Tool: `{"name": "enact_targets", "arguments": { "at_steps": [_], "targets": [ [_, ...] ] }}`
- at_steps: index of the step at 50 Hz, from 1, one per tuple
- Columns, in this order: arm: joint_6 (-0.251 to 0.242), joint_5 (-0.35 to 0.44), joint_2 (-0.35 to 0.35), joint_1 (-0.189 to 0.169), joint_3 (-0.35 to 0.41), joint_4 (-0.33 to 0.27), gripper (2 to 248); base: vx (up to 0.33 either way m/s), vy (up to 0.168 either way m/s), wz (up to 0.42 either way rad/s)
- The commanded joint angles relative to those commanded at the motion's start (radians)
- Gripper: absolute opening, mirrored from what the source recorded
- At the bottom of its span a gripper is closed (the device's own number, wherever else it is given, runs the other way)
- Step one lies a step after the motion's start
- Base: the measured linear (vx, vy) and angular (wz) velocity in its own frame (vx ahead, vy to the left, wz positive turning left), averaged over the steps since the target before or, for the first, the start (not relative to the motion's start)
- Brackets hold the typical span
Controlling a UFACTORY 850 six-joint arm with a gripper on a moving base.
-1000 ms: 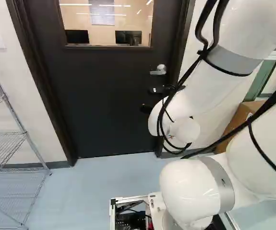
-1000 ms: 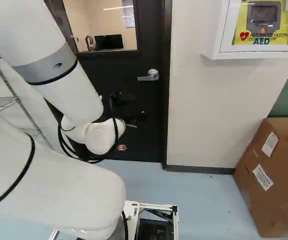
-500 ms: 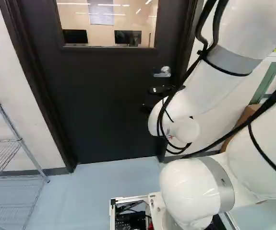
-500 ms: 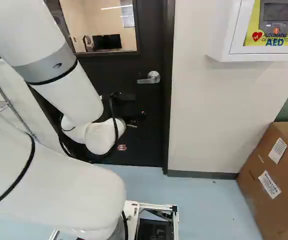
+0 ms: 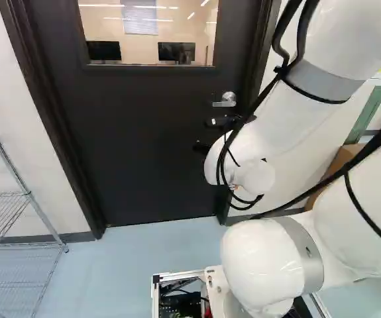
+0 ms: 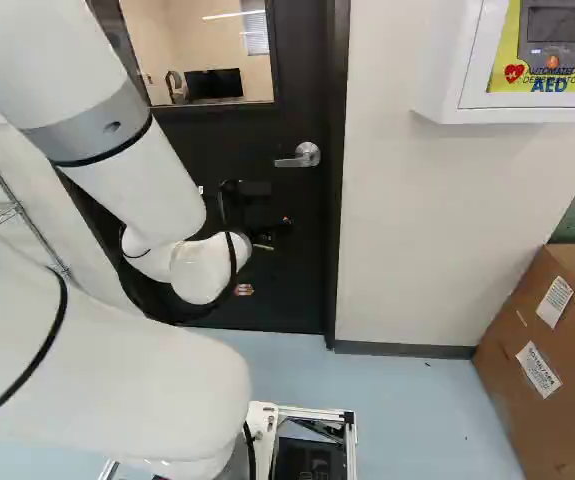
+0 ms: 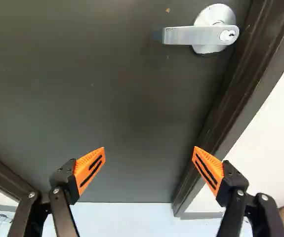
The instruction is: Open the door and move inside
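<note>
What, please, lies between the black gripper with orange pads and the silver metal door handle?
In the wrist view, only the bare, flat dark door shows between the gripper and the handle.

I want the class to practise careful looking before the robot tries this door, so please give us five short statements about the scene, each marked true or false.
1. The gripper is open. True.
2. The door stands ajar. False: the door is shut.
3. The handle is between the gripper's fingers. False: the handle is ahead of them.
4. The box is at the right of the right base view. True.
5. The door has a window. True.
</note>
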Motion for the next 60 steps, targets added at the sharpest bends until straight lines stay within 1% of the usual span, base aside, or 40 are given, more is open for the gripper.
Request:
{"name": "enact_targets", "arguments": {
  "at_steps": [22, 60],
  "targets": [
    [0.0, 0.0, -0.029, 0.0, -0.08, 0.0, 247, 0.0, 0.0, 0.0],
    [0.0, 0.0, -0.103, 0.0, -0.238, 0.0, 247, 0.0, 0.0, 0.0]
  ]
}}
